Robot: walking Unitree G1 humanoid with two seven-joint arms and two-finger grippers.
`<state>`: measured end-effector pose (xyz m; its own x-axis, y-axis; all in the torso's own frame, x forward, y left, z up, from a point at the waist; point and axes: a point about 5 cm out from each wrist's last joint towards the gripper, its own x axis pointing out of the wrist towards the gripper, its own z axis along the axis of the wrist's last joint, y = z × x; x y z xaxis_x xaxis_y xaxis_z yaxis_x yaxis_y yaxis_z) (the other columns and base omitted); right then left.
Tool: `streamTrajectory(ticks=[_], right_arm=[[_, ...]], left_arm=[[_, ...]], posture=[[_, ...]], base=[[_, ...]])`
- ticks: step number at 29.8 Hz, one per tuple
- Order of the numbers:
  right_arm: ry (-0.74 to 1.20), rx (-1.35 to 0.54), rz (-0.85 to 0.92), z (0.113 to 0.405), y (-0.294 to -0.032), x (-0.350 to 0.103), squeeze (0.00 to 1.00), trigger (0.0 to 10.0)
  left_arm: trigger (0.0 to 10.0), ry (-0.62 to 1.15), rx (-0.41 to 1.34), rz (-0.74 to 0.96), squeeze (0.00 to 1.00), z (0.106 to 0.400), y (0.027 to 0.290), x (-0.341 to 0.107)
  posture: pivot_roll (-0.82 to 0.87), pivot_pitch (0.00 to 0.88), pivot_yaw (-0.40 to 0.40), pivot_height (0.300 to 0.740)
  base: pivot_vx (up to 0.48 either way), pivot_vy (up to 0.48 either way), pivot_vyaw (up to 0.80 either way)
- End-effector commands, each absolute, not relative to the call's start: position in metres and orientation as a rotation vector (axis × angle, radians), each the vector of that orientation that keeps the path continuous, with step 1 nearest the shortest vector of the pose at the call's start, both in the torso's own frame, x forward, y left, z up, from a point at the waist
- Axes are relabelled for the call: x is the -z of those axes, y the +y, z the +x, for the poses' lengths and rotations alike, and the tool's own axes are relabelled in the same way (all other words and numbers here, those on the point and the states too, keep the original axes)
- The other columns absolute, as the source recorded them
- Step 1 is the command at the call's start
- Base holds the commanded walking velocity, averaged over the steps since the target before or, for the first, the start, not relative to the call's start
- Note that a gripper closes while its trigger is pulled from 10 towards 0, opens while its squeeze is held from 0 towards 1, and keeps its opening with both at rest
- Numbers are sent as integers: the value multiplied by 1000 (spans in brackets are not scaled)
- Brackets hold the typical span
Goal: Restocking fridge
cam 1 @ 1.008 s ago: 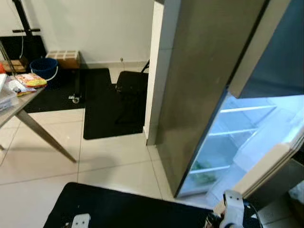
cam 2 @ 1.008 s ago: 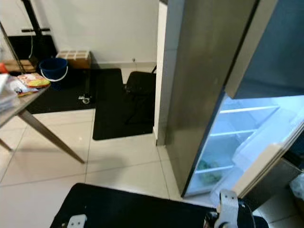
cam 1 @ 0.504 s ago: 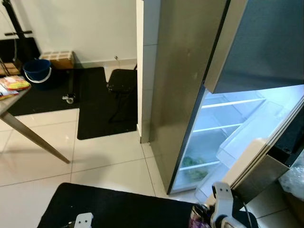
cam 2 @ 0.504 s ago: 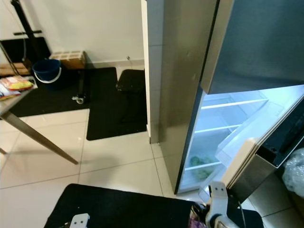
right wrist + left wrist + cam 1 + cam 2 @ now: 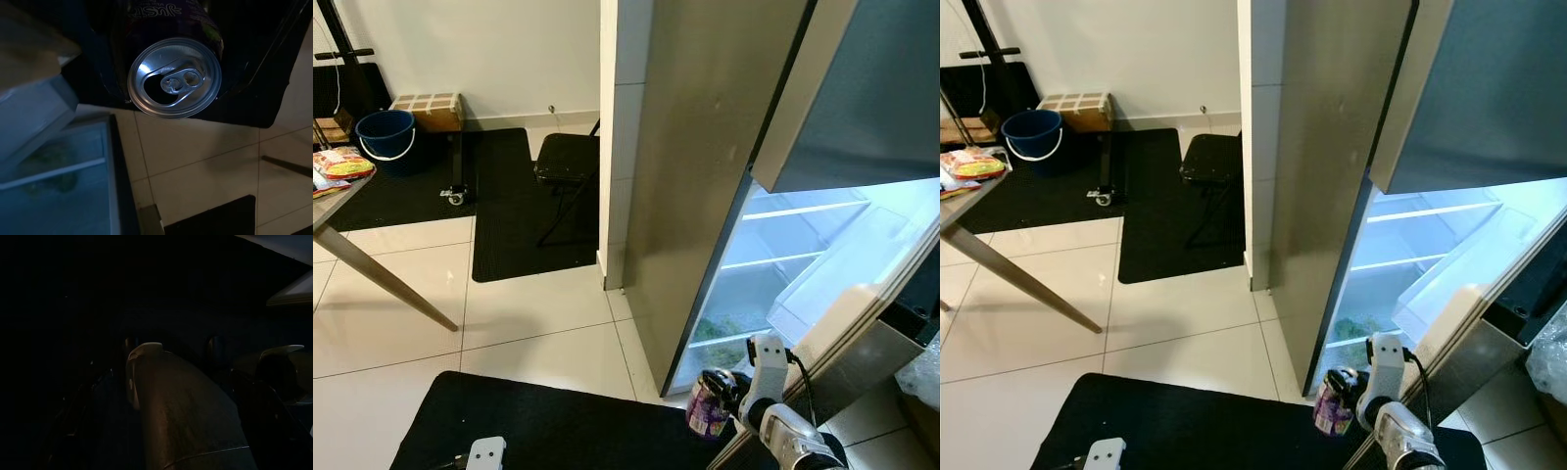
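One can (image 5: 709, 415) in play, purple, clamped in the R gripper (image 5: 729, 403), low and just in front of the open fridge (image 5: 783, 284). Scene L to R: table edge w/ snack packs (image 5: 342, 164), blue bucket (image 5: 385, 132), black folding chair (image 5: 566, 166) by the white pillar, then the fridge's steel side wall, lit interior, door (image 5: 847, 328) swung out on the far R. L arm idle, wrist view too dark, can't tell its fingers.

Key relation: shelves lie ahead and to the R of the can; greens (image 5: 720, 328) on the lowest shelf are nearest. Can axis roughly upright, tilted a bit. R arm does the job. Judgement: steel side-wall edge sits close on the can's L and the open door on its R, so the entry gap is narrow; upper shelves look bare.
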<state>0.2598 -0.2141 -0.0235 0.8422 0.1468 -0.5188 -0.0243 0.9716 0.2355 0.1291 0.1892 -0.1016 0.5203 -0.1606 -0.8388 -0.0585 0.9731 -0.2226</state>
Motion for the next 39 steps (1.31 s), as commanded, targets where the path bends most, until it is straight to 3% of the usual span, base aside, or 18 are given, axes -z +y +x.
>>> streamTrajectory(ticks=[1, 26, 39], right_arm=[[519, -30, 210, 265, -225, 16, 0, 10000], [462, 308, 182, 256, -282, 5, 0, 10000], [446, 586, 134, 223, -345, -5, 0, 10000]], left_arm=[[10000, 1065, 55, -243, 0, 118, 188, 106], [10000, 1065, 57, -252, 0, 117, 188, 106], [10000, 1066, 60, -246, 0, 117, 189, 106]], posture=[[-34, 0, -19, 740], [-34, 0, -20, 740], [-39, 0, -16, 740]], base=[[0, 0, 0], [0, 0, 0], [0, 0, 0]])
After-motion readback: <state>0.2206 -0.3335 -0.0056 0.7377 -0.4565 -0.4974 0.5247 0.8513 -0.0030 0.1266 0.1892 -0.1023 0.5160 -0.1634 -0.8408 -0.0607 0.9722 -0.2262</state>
